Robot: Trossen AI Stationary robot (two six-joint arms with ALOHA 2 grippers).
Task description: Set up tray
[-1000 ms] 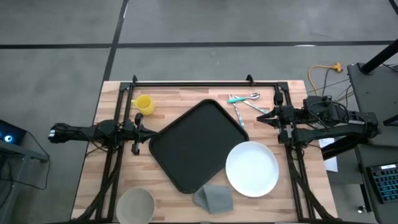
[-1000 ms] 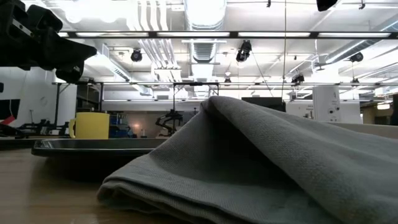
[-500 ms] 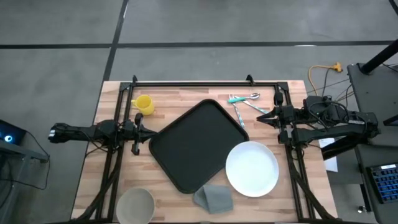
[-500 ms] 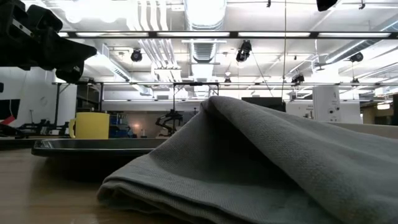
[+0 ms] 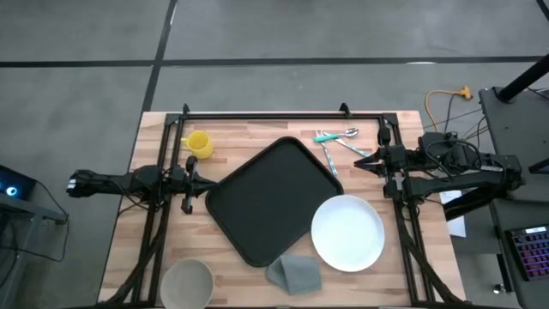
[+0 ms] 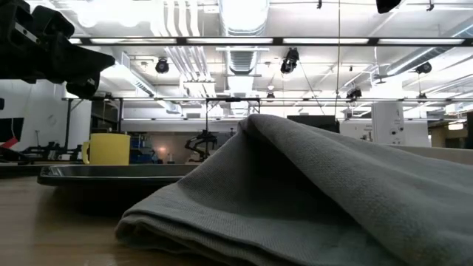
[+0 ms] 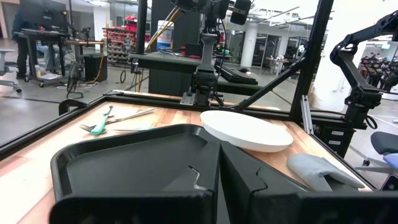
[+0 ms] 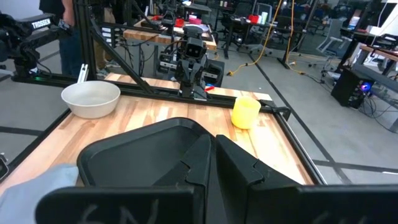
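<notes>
From the high view I see the tray (image 5: 270, 200) lying flat at the centre of the frame, turned at an angle on the wooden table (image 5: 249, 133); nothing rests inside it. The white plate (image 5: 347, 232) sits at lower right of centre, just beside the tray's right edge; the grey cloth (image 5: 293, 273) lies at bottom centre, near the tray's lowest corner. The yellow cup (image 5: 198, 143) stands at upper left, apart from the tray; the pale bowl (image 5: 187, 281) sits at lower left. A fork and spoon (image 5: 336, 142) lie at upper right of centre, close to the tray's upper corner.

My left gripper (image 5: 206, 182) waits at centre left, pointing at the tray's left corner, its jaws pressed together on nothing; my right gripper (image 5: 358, 160) waits at centre right, just right of the cutlery, its jaws likewise pressed together and empty.

In the low view the cloth fills the foreground; the tray's rim shows at middle left with the cup behind it.
</notes>
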